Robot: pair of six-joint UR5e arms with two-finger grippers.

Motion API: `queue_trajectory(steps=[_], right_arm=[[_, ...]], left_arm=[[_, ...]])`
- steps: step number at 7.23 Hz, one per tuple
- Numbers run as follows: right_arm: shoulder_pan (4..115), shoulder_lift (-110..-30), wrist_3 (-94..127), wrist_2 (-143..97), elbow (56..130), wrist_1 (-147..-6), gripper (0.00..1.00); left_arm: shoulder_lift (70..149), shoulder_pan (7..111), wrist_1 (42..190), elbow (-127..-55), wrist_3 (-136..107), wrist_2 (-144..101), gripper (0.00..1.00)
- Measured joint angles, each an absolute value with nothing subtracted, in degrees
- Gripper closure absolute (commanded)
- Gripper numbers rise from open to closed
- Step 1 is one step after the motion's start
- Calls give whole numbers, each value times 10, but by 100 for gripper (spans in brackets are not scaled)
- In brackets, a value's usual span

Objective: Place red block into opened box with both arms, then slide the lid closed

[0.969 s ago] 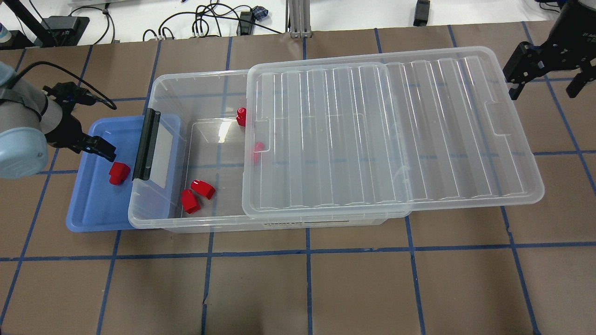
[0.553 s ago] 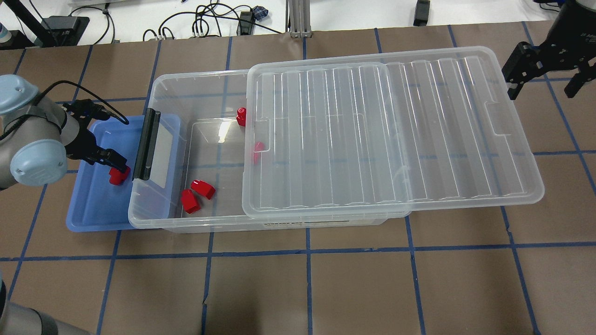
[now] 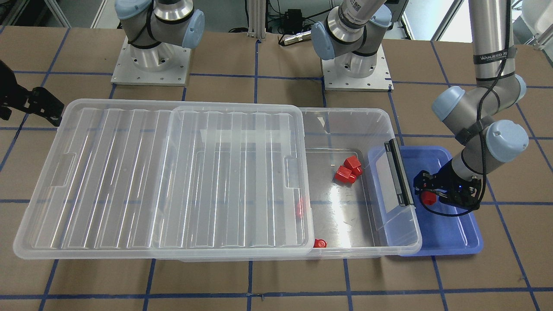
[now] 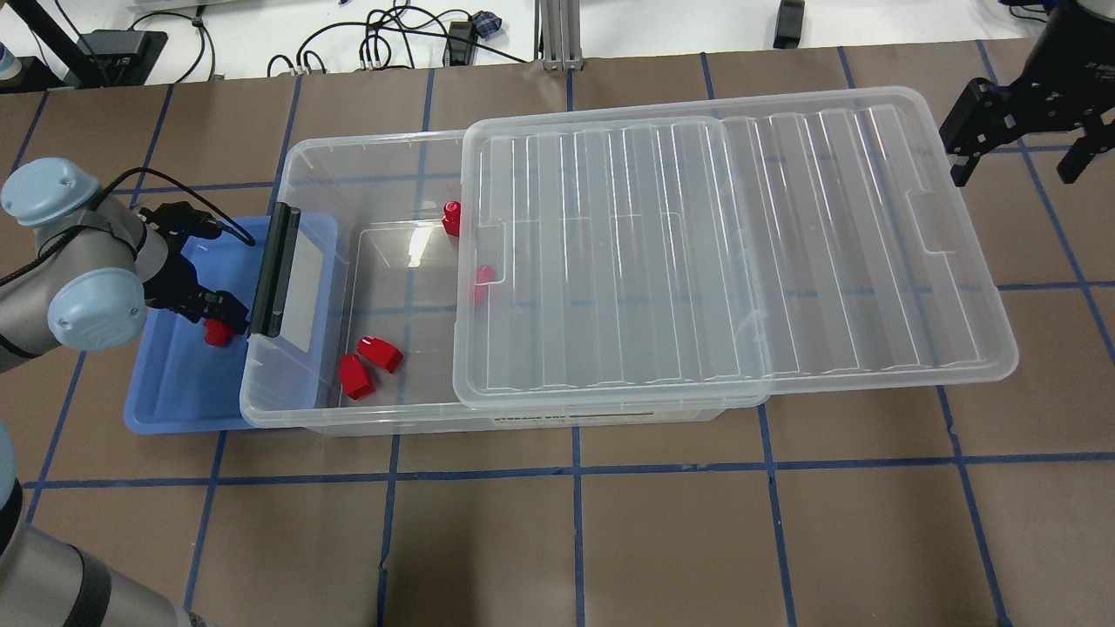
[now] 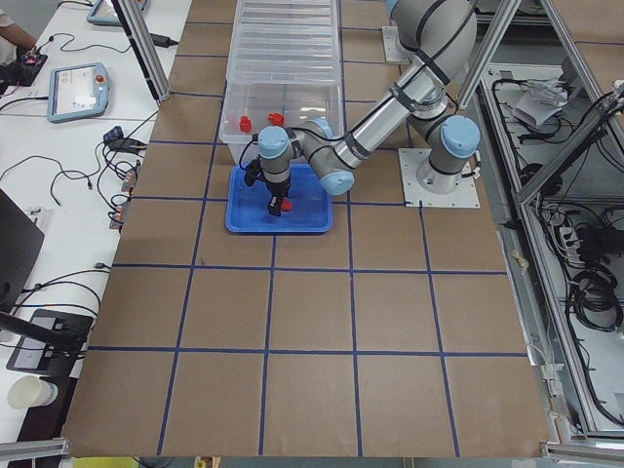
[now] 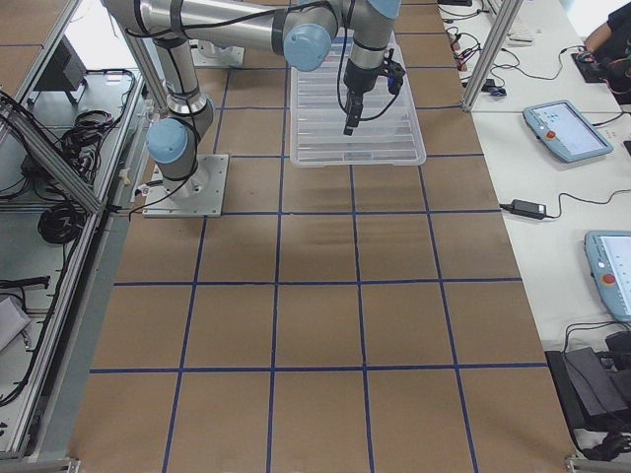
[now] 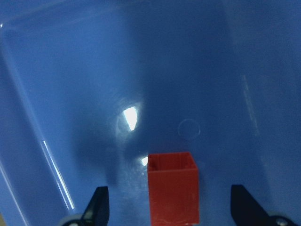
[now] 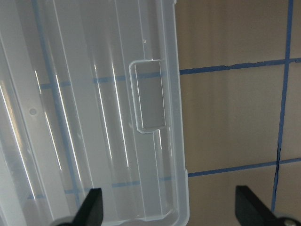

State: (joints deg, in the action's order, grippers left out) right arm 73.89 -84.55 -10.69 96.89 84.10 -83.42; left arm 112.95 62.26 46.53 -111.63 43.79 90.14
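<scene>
A red block (image 4: 213,334) (image 7: 172,193) (image 3: 427,199) lies in the blue tray (image 4: 165,401). My left gripper (image 4: 219,315) (image 7: 171,209) (image 3: 428,189) is low over it, open, with one finger on each side of the block and not touching it. The clear box (image 4: 375,146) stands to the right, its handle end resting over the tray. Its ribbed lid (image 4: 740,244) (image 8: 94,117) is slid right, leaving the left part uncovered. Several red blocks (image 4: 357,374) lie inside the box. My right gripper (image 4: 1019,144) (image 8: 170,209) hangs open above the lid's far short end.
The box's black handle (image 4: 276,270) is right beside my left gripper. The blue tray's rim (image 3: 475,242) surrounds the block. Brown table surface (image 4: 566,540) with blue tape lines stretches in front of the box. Cables lie along the far table edge (image 4: 392,43).
My left arm has lowered into the blue tray, so its open fingers now straddle the red block. The right gripper has barely moved.
</scene>
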Motion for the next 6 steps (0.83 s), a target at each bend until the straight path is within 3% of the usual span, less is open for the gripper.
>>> queue_trajectory(steps=[1, 2, 4, 6], right_arm=[[739, -846, -106, 970, 841, -834, 0], [739, -846, -106, 969, 841, -834, 0], [739, -847, -105, 968, 841, -837, 0], [738, -846, -106, 969, 841, -840, 0]], left_arm=[[1130, 622, 464, -1114, 438, 902, 96], [1126, 622, 464, -1112, 439, 905, 99], [1104, 624, 470, -1107, 440, 909, 99], [1061, 627, 568, -1055, 438, 908, 99]])
